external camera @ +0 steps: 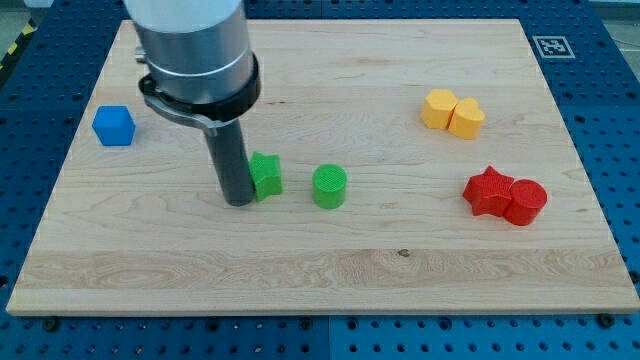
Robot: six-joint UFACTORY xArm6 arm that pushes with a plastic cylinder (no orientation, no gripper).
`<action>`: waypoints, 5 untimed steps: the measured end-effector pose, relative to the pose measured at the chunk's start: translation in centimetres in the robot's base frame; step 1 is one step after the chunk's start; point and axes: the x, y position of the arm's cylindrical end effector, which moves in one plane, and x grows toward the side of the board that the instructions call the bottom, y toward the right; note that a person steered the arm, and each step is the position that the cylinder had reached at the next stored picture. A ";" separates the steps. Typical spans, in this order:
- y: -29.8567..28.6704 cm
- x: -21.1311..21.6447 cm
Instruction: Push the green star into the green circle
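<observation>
With the tip (238, 203) planted at the left edge of the green star (266, 174), apparently touching or just shy of it: mid-push on a wooden board (320, 270), caught at the moment of contact. No pincer on this arm, only a dark rod under a grey collar, so nothing to open or close. Star near the board's centre, a little to the view's left; green circle (329, 186) close on its right, a narrow strip of bare wood between the two, and sitting slightly lower in the view than the star.

Best handled, by the look of it, as a short steady shove toward the view's right, angled a touch downward so as to meet the circle squarely. Worth keeping the tip behind the star's middle: pressed against one of the points, likely to spin it or let it slip off to one side. Slow enough at the end, too, not to knock the circle away.

Elsewhere, well clear of the push line: blue cube (114, 126) at the left, two yellow blocks (452, 112) touching at upper right, red star (488, 191) and red cylinder (526, 201) touching at right.
</observation>
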 end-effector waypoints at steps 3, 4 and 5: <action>-1.9 -3.0; -1.3 -3.9; 0.0 -2.6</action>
